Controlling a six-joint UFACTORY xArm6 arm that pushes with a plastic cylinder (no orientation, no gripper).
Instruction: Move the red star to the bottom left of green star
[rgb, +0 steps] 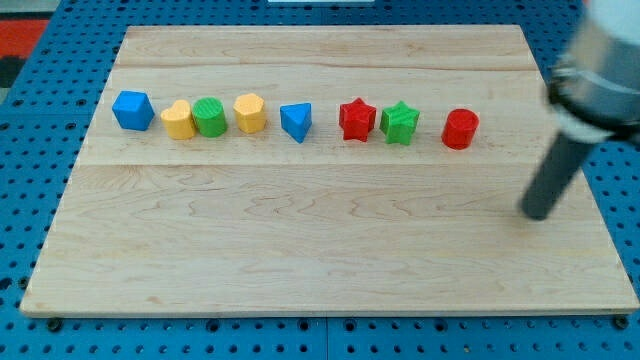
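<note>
Wooden board (320, 250) — red star (357, 119) just left of green star (400, 123); my tip (537, 214) well right, apart; no hand.

blue cube (132, 110), red cylinder (460, 129) (far right), wooden board (300, 250)

The dark straight rod (553, 176) looks blurry, and the grey robot part above it (600, 70) is fuzzy and cut off by the view's top and right edges. The yellow heart-shaped block (177, 120) is partly hidden behind the round green block (210, 118).
</note>
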